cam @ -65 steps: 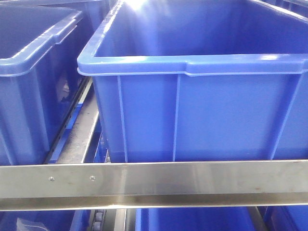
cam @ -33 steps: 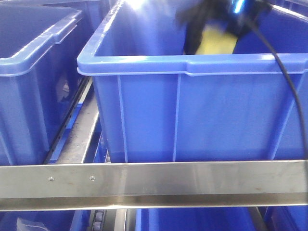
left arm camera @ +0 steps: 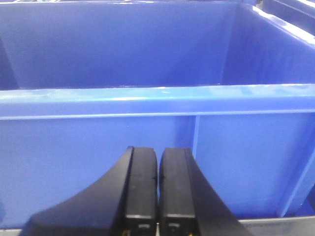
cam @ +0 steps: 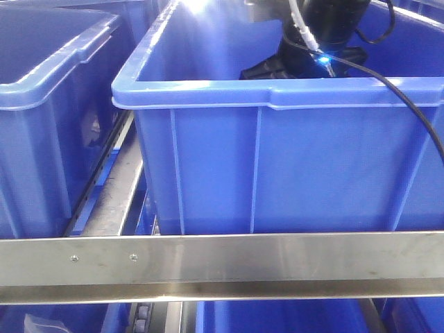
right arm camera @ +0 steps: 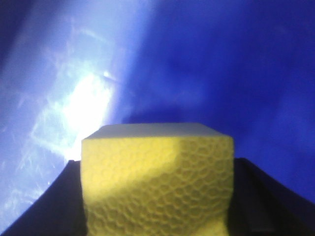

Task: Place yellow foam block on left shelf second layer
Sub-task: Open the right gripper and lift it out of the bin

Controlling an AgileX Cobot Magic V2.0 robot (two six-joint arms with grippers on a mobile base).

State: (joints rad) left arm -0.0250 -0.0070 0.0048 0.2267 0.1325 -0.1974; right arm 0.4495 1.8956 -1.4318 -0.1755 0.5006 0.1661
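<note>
The yellow foam block (right arm camera: 157, 182) fills the lower middle of the right wrist view, held between my right gripper's (right arm camera: 156, 196) two black fingers (right arm camera: 42, 206), over the blue inside of a bin. In the front view my right arm (cam: 320, 41) reaches down inside the large blue bin (cam: 277, 159) behind its front rim; the block is hidden there. My left gripper (left arm camera: 157, 157) is shut and empty, pointing at the front wall of a blue bin (left arm camera: 157, 98) just below its rim.
A second blue bin (cam: 48, 104) stands left of the large one. A steel shelf rail (cam: 222, 263) crosses the front, with more blue bins (cam: 277, 316) below. A black cable (cam: 409, 104) hangs over the large bin's front rim.
My right arm came into the front view from the upper right with the block, then sank deeper into the large bin. The block showed above the rim half a second ago; now the rim hides it.
</note>
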